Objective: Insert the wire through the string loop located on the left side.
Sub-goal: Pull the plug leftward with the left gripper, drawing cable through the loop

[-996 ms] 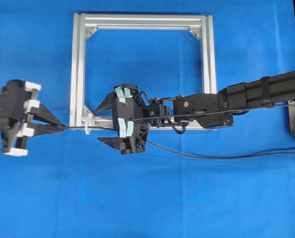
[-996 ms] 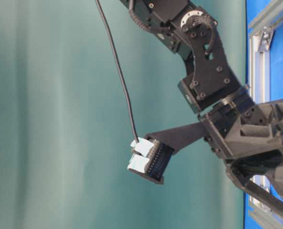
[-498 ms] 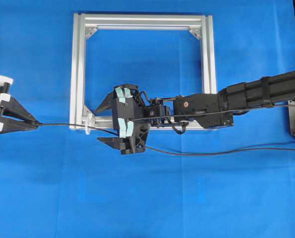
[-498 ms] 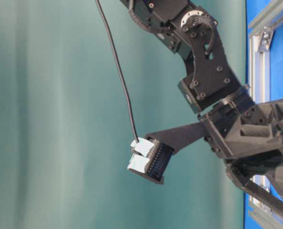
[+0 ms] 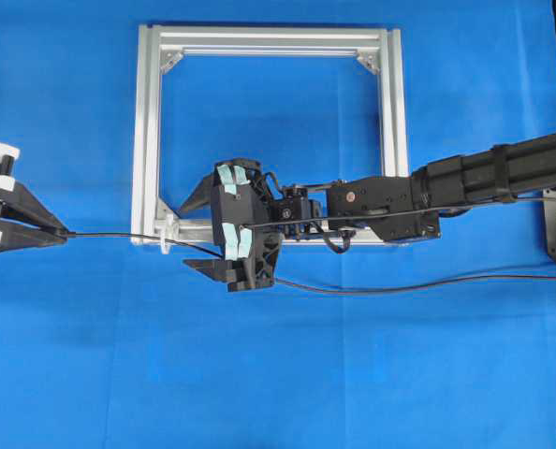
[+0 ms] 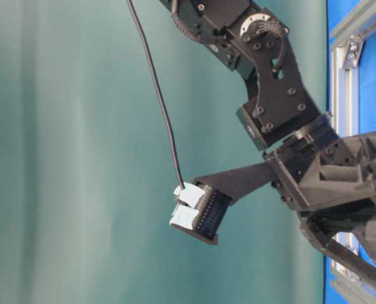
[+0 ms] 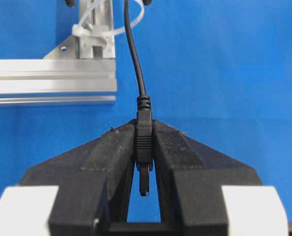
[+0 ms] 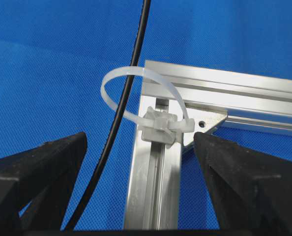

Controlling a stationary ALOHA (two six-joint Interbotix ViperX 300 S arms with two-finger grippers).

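Wire (image 8: 117,118) threaded through string loop (image 8: 141,93).

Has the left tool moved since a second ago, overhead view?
Yes. The left tool, shut on the wire's plug, has pulled leftward away from the aluminium frame, dragging wire through the string loop.

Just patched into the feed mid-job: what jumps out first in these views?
The wire runs taut across the blue cloth, out to the left claw, which is shut on its plug at the far left. Right wrist view shows it passing through the white string loop at the silver frame's lower left corner. The right claw hangs wide open over that corner, holding nothing.
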